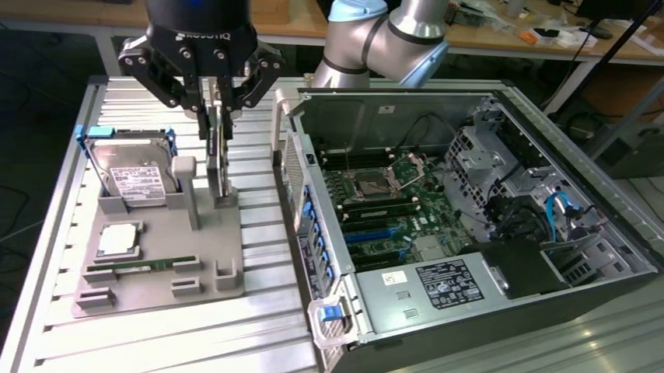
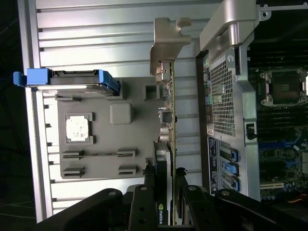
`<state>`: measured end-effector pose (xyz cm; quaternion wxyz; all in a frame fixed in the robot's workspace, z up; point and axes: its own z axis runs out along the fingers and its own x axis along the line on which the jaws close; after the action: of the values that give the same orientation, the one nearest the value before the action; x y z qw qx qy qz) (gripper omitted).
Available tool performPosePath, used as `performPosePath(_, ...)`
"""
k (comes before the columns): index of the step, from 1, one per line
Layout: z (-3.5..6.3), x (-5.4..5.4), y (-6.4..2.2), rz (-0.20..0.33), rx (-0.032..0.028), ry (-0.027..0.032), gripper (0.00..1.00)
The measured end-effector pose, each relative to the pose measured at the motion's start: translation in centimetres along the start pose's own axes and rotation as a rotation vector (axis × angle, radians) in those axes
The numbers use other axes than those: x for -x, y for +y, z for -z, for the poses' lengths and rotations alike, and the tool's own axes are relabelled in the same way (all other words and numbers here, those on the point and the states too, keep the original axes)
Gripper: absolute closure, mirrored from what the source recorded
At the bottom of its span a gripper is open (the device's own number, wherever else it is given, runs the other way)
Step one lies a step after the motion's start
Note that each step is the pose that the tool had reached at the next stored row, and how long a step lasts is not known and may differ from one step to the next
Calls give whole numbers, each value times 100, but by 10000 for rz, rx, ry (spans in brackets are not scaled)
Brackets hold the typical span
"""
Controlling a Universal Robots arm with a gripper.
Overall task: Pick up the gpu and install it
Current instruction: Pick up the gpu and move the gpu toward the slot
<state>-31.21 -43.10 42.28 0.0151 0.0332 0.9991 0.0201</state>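
Now my pincer [image 1: 218,116] is clenched on the top of the gpu [image 1: 219,167]. It hangs in my grip above the holder's [image 1: 207,249] edge by the case [image 1: 394,116].

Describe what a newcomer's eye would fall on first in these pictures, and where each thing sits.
First, the black hand at the top of the exterior view, closed on the gpu held on edge above a grey parts holder. Next, the open computer case on the exterior view's right, its motherboard exposed. A hard drive leans in the holder beside the gpu.
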Motion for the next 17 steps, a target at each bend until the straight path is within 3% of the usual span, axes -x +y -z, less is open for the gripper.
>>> performPosePath(5, 2, 12, 1, 0, -3, 4, 73)
performPosePath(17, -5, 190, 12, 0, -1, 11, 73)
